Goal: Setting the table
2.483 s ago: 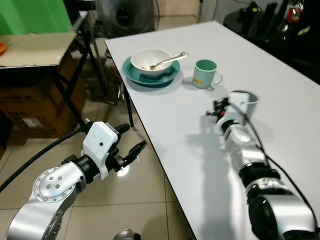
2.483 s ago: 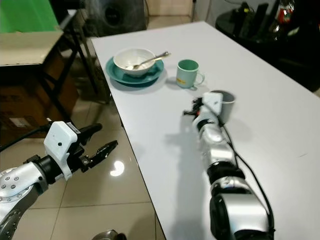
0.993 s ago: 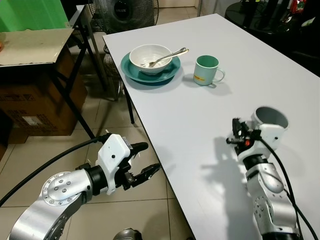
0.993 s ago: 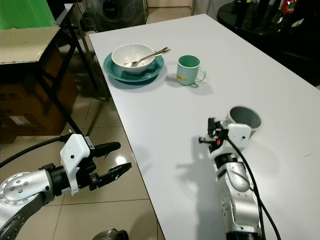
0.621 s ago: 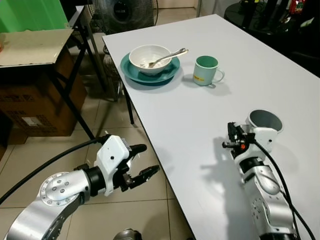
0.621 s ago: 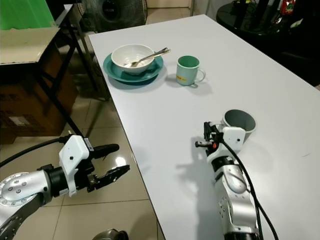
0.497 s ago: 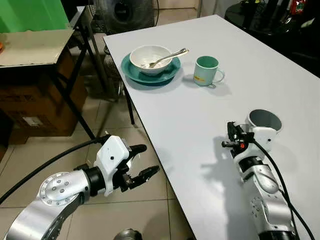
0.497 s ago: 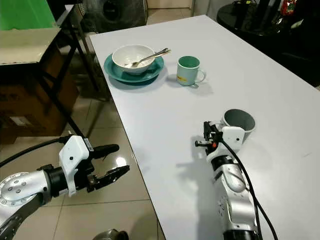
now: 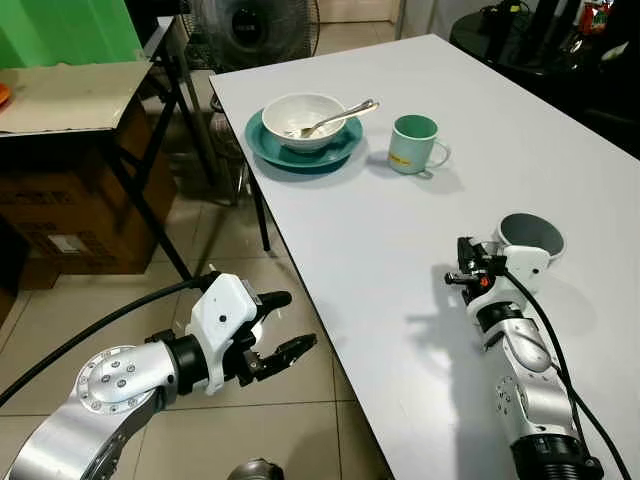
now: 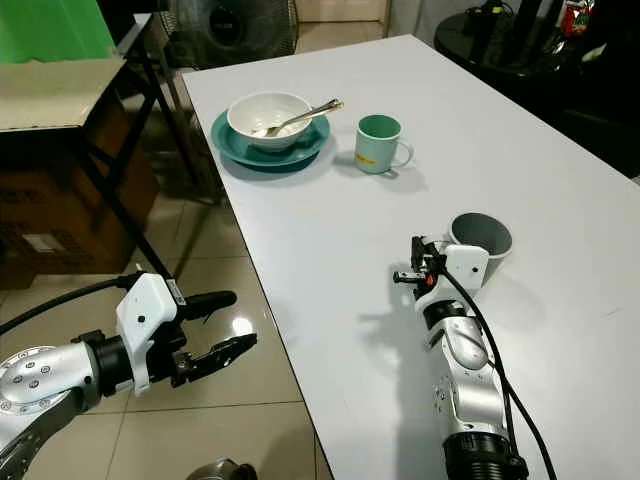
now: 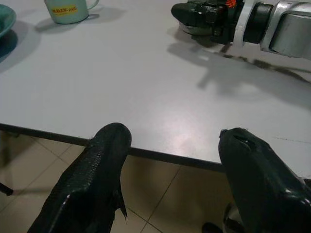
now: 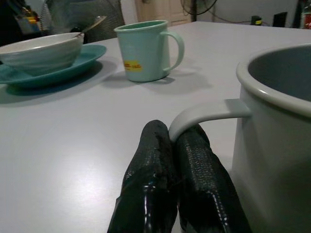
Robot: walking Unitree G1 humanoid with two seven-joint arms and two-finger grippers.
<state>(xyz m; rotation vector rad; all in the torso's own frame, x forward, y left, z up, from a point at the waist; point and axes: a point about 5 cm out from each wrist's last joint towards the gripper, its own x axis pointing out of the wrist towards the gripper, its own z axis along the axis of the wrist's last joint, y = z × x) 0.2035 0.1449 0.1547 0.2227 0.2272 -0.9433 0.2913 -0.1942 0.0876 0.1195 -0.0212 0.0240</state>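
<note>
A grey mug stands upright at the right of the white table. My right gripper is shut on its handle. I cannot tell whether the mug's base touches the tabletop. At the far end, a white bowl with a spoon sits on a teal plate. A green mug stands beside the plate. My left gripper hangs open over the tiled floor, just left of the table's near edge, with nothing between its fingers.
A cardboard box sits under a black-framed side table to the left. A fan stands behind the table's far corner. Dark objects crowd the back right. The table's long left edge runs between my two arms.
The right gripper has carried the grey mug back from near the green mug. The left gripper has moved and turned a little. The camera has shifted slightly.
</note>
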